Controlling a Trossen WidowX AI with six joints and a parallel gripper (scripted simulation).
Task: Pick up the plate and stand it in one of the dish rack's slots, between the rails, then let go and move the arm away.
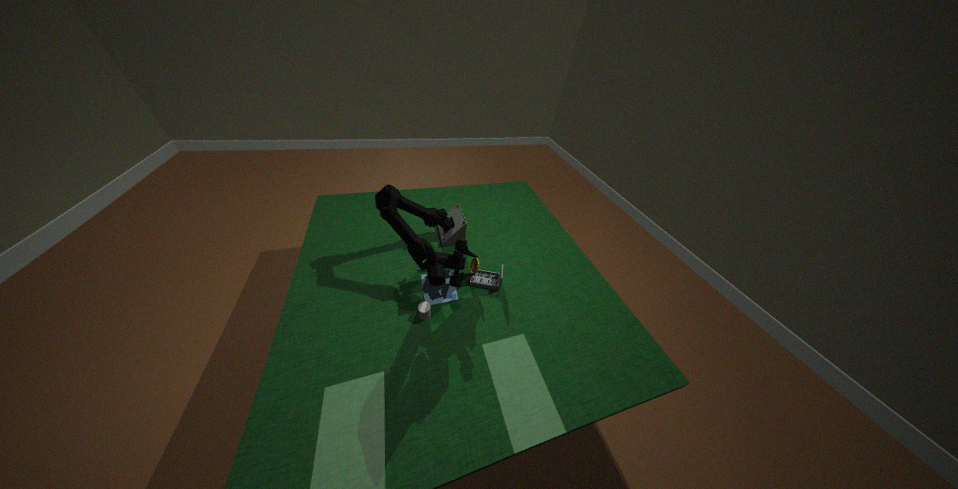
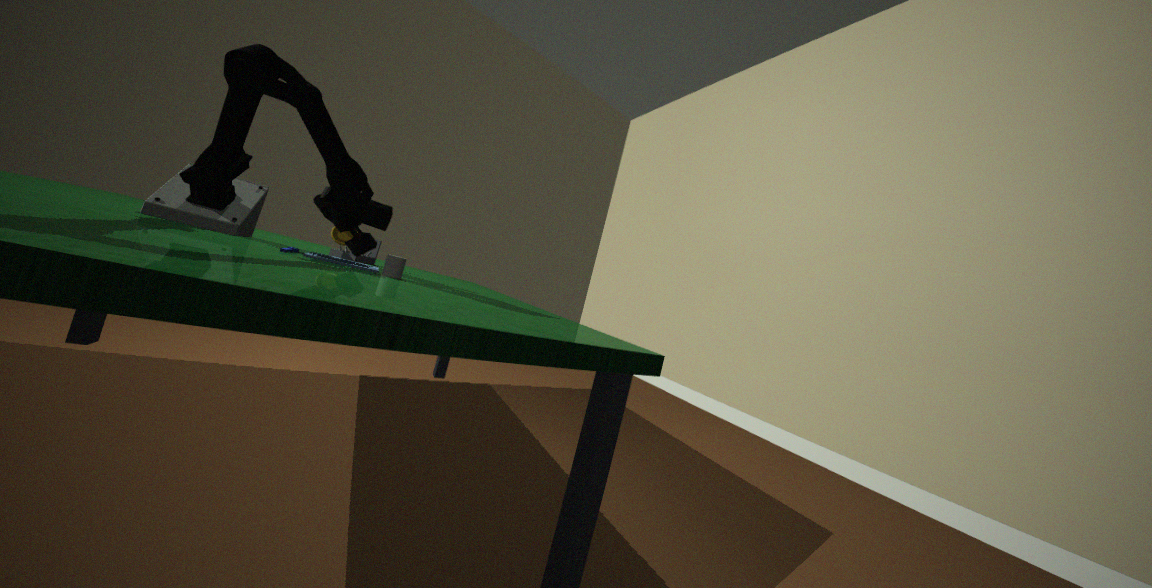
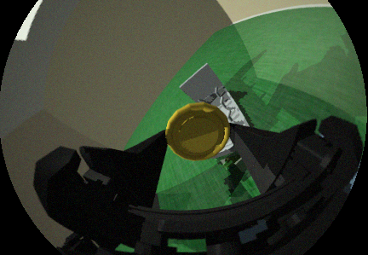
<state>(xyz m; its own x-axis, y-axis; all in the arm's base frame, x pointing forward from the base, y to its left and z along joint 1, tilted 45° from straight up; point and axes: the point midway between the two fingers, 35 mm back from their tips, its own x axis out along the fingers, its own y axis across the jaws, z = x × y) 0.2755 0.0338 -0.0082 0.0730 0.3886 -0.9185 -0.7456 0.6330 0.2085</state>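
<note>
My gripper (image 1: 472, 262) (image 2: 344, 236) (image 3: 197, 130) is shut on a small yellow plate (image 1: 475, 264) (image 2: 341, 235) (image 3: 198, 133). The plate stands on edge between the fingers, its face toward the wrist camera. The grey dish rack (image 1: 486, 279) (image 2: 354, 257) (image 3: 223, 99) with thin rails stands on the green table (image 1: 575, 325) (image 2: 241, 278), just below and beside the plate. In the wrist view the rack lies right behind the plate. I cannot tell whether the plate touches the rails.
A small white cup (image 1: 423, 310) (image 2: 393, 265) stands near the rack. A pale blue mat (image 1: 443, 294) lies under the arm, with a blue pen (image 2: 291, 249) beside it. The arm's grey base (image 1: 452, 224) (image 2: 206, 205) stands behind.
</note>
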